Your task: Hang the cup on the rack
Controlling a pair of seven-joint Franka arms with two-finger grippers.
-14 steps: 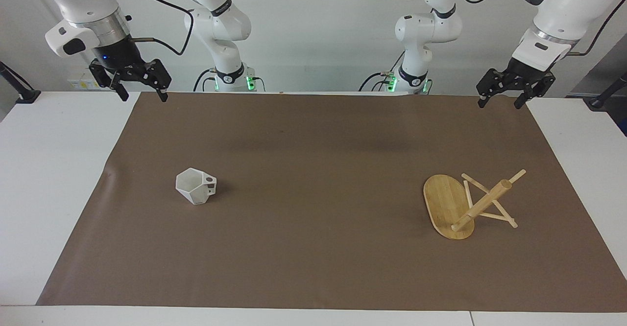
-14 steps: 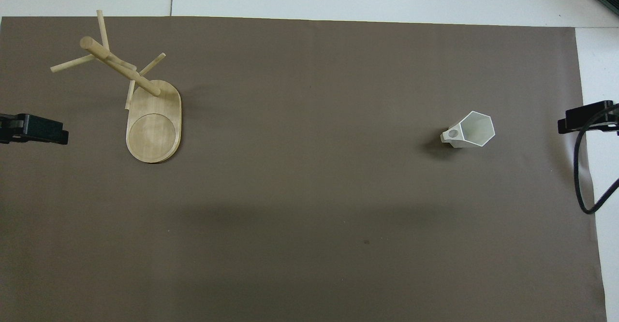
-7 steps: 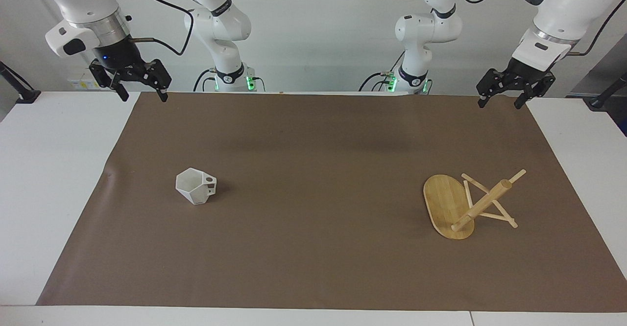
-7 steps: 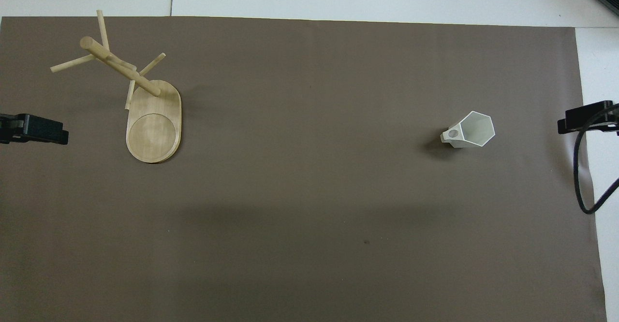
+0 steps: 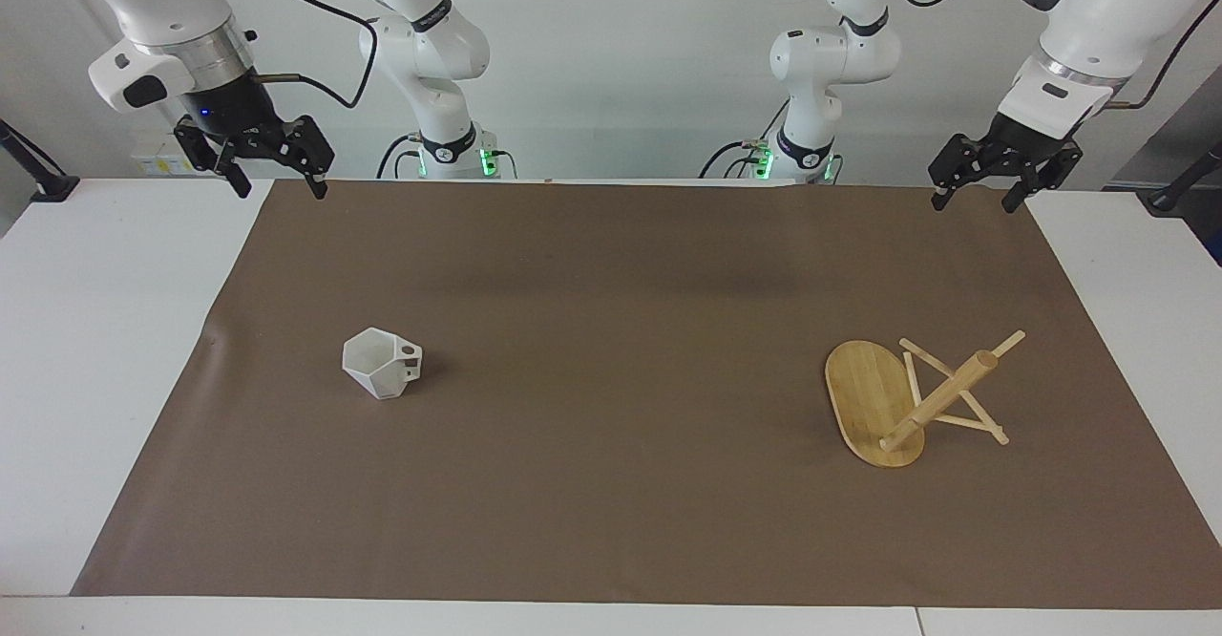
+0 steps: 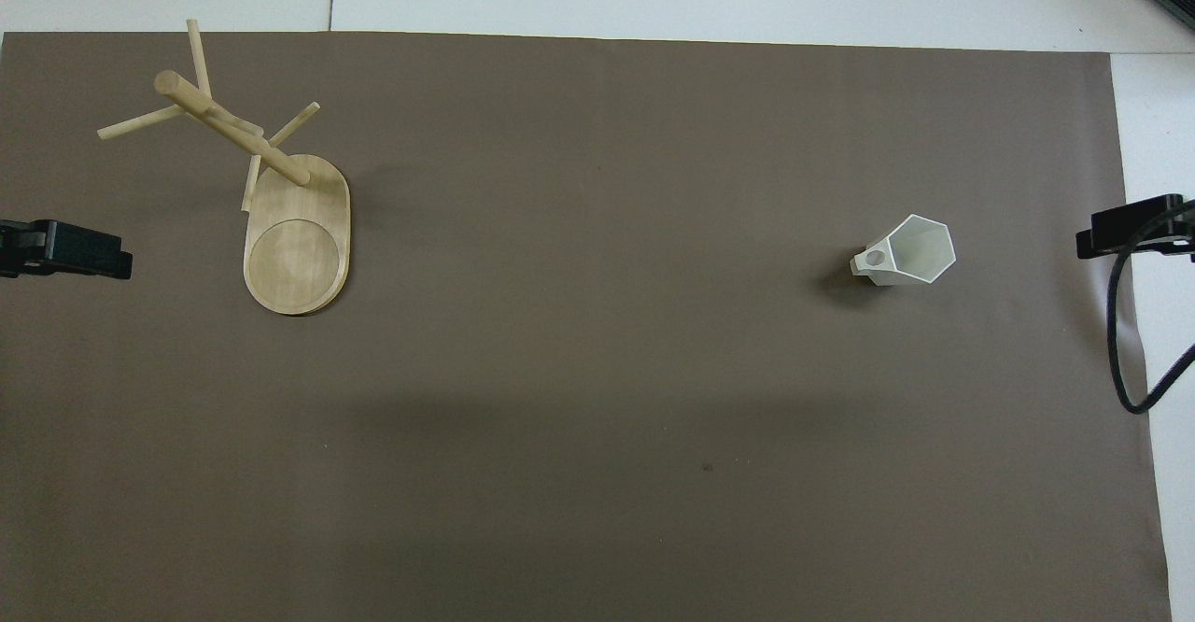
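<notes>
Our left pincer (image 5: 980, 199) hangs with fingers apart over the brown mat's (image 5: 611, 483) side edge at the left arm's end of the table (image 5: 86, 330), holding nothing. Our right pincer (image 5: 278, 187) hangs likewise, fingers apart and empty, over the mat's side edge at the right arm's end. The cup (image 5: 381, 363) sits upright on the mat toward that end. The rack (image 5: 874, 397) stands well apart from it, toward the left arm's end.

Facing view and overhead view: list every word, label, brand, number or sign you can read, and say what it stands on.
No text can be read in either view.
The cup: plain white, no print.
The rack: bare bamboo, no mark.
Round badges on the arm bases: too small to read.
The brown mat: unmarked.
Left gripper and right gripper: open, no legible lettering.
</notes>
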